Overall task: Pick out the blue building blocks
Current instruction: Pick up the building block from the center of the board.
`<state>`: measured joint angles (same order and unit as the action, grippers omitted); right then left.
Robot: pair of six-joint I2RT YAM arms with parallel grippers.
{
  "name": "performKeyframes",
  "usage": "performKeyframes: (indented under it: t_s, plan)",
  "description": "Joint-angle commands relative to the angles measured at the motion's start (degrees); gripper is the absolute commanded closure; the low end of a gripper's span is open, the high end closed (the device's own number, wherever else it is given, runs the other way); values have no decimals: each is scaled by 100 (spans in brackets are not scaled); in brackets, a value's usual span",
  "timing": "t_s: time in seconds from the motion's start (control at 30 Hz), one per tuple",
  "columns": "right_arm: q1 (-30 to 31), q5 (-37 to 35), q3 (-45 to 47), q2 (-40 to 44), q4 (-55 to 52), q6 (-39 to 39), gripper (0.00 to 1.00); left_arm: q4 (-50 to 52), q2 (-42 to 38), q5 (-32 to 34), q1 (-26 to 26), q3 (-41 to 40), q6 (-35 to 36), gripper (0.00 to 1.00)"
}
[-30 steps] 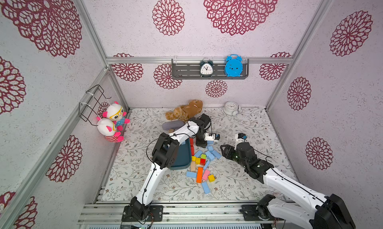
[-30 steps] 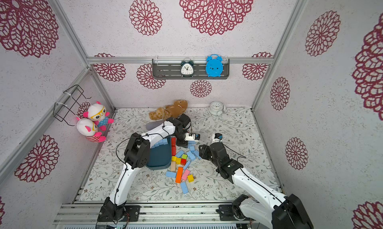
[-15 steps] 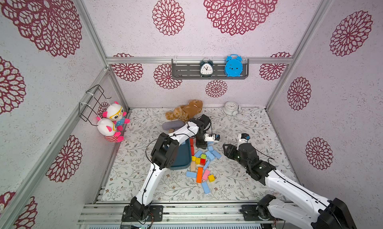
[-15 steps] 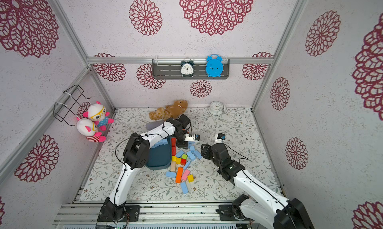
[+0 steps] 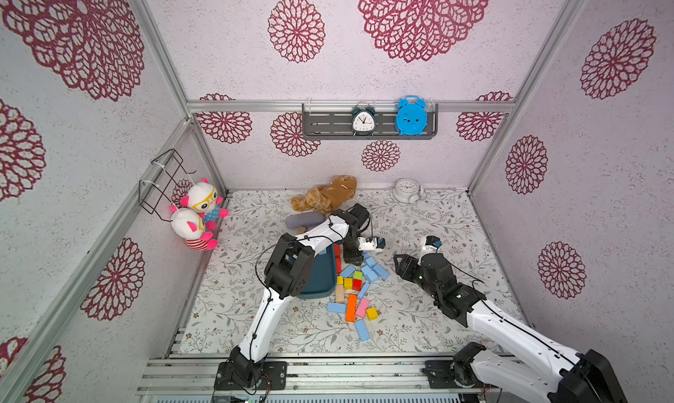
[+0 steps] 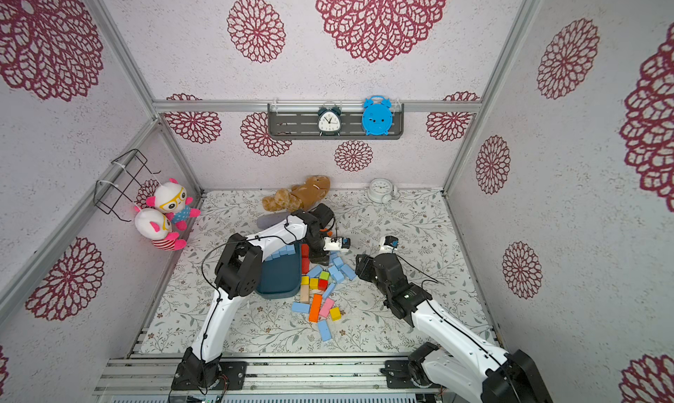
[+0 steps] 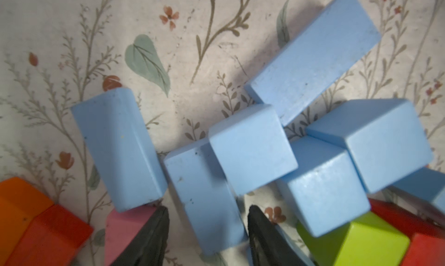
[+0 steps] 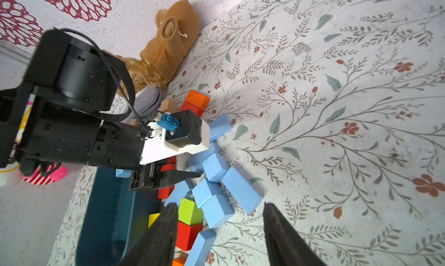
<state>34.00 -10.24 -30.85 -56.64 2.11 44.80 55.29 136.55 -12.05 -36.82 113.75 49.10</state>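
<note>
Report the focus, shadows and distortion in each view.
Both top views: evenly lit, sharp, wide-angle perspective splaying the wall posts. Left wrist view: blue building blocks crisp, fingers soft, shadow across the cloth. Right wrist view: fingers blurred, cloth beyond sharp.

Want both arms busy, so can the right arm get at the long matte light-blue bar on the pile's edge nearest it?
Probably yes: the open right gripper sits just short of the long light-blue bar, its outer side facing bare tabletop.
</note>
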Motion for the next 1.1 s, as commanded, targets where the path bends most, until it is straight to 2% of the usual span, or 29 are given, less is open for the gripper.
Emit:
performKeyframes:
  t_s: [0.0, 0.27, 0.47, 0.53, 0.67, 1.07]
  plan:
    - [-42, 5, -193, 6, -35, -84, 40, -142, 140, 111, 17, 116, 18, 44]
    - [-42, -28, -119, -43, 62, 18, 40, -324, 276, 175, 17, 224, 34, 50]
    - [-51, 7, -175, -143, 79, -8, 40, -533, 393, 376, 42, 270, 12, 49]
    - [-51, 13, -210, -175, 70, -30, 40, -523, 434, 360, 74, 350, -29, 55]
    - [-51, 39, -238, -190, 26, -49, 40, -337, 436, 262, 107, 507, -84, 61]
    - [-51, 19, -157, -63, 105, 3, 40, 720, -765, -560, 429, 546, -407, 68]
